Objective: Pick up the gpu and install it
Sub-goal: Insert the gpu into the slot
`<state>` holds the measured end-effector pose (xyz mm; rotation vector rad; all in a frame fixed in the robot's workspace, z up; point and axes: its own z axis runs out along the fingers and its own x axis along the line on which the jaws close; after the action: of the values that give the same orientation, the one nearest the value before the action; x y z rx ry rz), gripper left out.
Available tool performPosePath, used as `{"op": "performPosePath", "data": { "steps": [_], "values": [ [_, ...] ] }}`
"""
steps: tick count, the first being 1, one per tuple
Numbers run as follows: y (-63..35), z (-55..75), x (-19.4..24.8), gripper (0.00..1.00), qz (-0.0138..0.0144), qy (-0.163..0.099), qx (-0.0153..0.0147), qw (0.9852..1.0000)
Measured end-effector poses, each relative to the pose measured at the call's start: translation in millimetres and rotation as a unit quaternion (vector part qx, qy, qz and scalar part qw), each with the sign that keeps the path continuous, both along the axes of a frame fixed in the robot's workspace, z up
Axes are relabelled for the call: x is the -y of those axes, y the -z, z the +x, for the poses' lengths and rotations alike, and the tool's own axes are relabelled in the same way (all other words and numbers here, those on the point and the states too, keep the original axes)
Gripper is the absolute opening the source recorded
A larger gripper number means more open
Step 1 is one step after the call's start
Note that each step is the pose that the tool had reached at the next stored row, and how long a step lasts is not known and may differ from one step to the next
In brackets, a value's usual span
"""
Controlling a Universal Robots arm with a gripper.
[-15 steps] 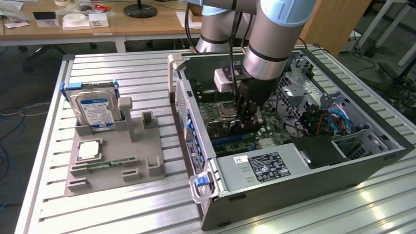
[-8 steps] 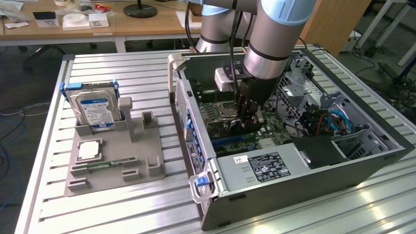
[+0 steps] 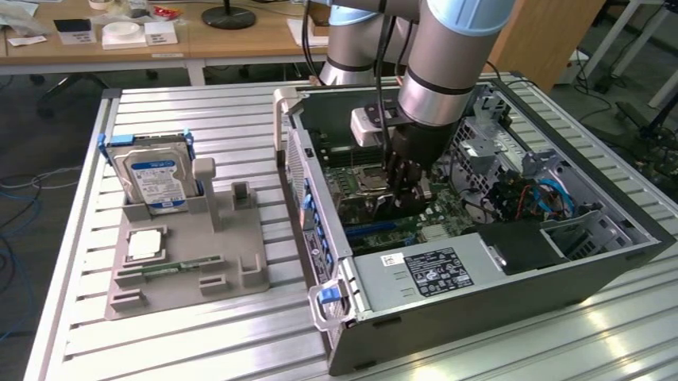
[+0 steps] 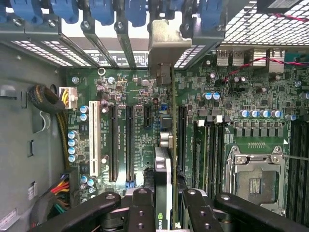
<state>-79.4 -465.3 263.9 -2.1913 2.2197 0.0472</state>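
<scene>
In the exterior view my gripper (image 3: 408,190) reaches down inside the open computer case (image 3: 593,262), just over the motherboard. The wrist view shows the gpu (image 4: 163,166) edge-on, a thin dark card clamped between my black fingers (image 4: 140,212). It runs parallel to the long black expansion slots (image 4: 129,140), beside the slot nearest the memory sockets. Its pale metal bracket (image 4: 166,41) sits at the case's rear slot openings under the blue clips (image 4: 104,9). I cannot tell whether the card's edge touches a slot.
The CPU socket (image 4: 253,176) lies beside the card. A power supply (image 3: 424,274) and drive cage (image 3: 583,234) flank my arm. On the table, a grey fixture (image 3: 238,262) holds a blue-labelled hard drive (image 3: 159,178), a processor (image 3: 146,244) and a green memory stick (image 3: 170,268).
</scene>
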Motion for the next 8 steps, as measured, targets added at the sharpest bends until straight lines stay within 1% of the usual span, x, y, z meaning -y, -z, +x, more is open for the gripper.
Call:
{"op": "performPosePath", "data": {
  "steps": [2, 5, 8],
  "values": [
    [-0.1, -0.2, 0.1, 0.27, -0.0015, 0.000, -0.0001, 1.0000],
    [0.3, -1.2, 0.0, 0.27, -0.0018, 0.000, -0.0001, 1.0000],
    [0.5, -1.2, 0.0, 0.27, -0.0036, 0.001, 0.0000, 1.0000]
  ]
}}
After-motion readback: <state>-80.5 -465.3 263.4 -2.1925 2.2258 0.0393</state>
